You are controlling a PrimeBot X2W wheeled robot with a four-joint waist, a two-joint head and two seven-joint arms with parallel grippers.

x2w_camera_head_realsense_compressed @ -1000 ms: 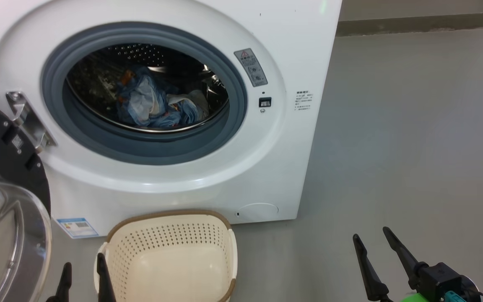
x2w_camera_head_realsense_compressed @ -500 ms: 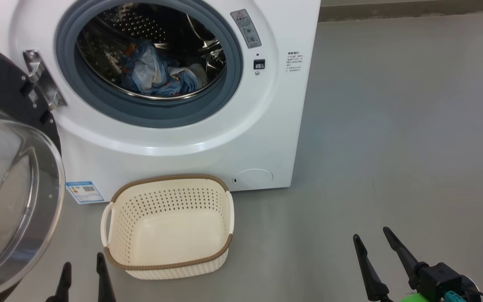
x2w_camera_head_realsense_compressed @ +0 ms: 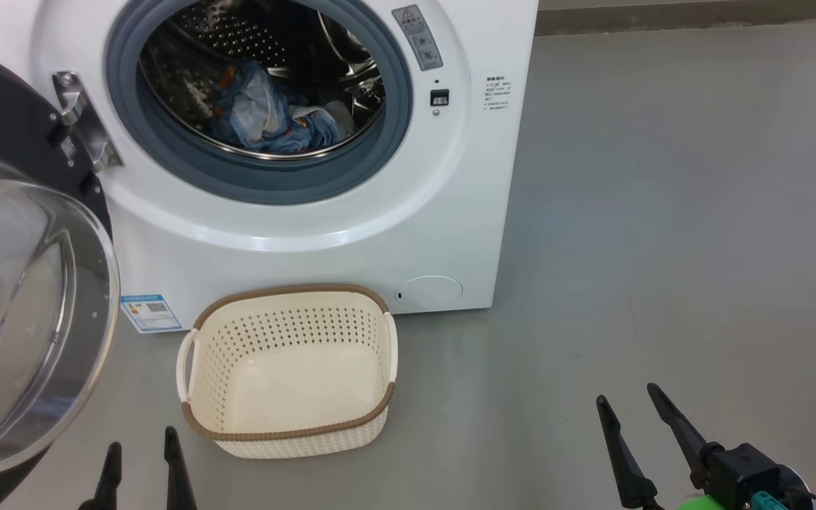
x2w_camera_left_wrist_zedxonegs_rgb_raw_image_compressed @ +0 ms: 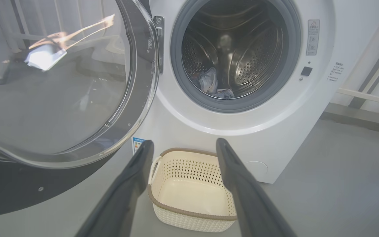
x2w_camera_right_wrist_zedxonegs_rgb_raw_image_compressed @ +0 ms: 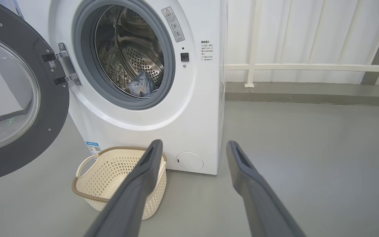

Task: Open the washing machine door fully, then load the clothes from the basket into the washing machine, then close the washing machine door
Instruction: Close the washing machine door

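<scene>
The basket (x2w_camera_head_realsense_compressed: 287,333) is placed before the washing machine (x2w_camera_head_realsense_compressed: 309,234), beside the opened washing machine door (x2w_camera_head_realsense_compressed: 32,297); all jaws are seen spread.

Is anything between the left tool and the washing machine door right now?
Nothing visible does. The open left tool sits just right of the lower rim of the washing machine door; the basket stands farther right, outside that gap.

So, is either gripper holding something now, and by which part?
Nothing is held. The left gripper and the right gripper both have open jaws. The clothes lie inside the washing machine, and the basket is empty.
</scene>
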